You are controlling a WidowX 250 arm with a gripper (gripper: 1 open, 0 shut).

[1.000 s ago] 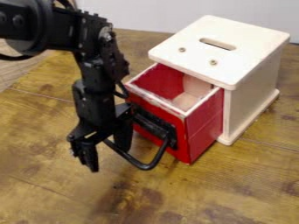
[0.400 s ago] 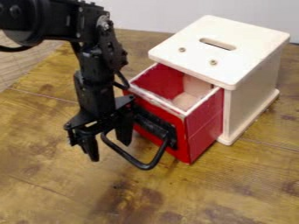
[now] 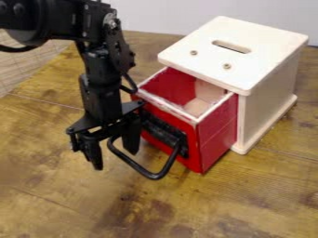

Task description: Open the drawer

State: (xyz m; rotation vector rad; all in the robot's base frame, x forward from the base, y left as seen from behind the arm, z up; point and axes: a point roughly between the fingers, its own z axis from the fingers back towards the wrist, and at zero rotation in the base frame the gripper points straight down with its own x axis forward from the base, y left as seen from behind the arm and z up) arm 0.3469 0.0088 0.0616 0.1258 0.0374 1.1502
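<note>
The red drawer (image 3: 205,125) stands partly pulled out of the cream-white cube (image 3: 255,65), showing its red inside. Its red front panel faces front-left and carries a large black loop handle (image 3: 152,170) that reaches down toward the table. My black gripper (image 3: 110,149) hangs pointing down just left of the handle. Its two fingers stand apart. The right finger (image 3: 128,141) is against the left bar of the loop, and the left finger (image 3: 89,154) is out over bare table. Nothing shows gripped between them.
The wooden table (image 3: 50,204) extends to the front and left of the cube. The arm (image 3: 99,56) rises to the upper left. A slot (image 3: 229,44) is cut into the cube's top.
The gripper has risen slightly and its fingers look about as far apart as before. The drawer has not visibly moved.
</note>
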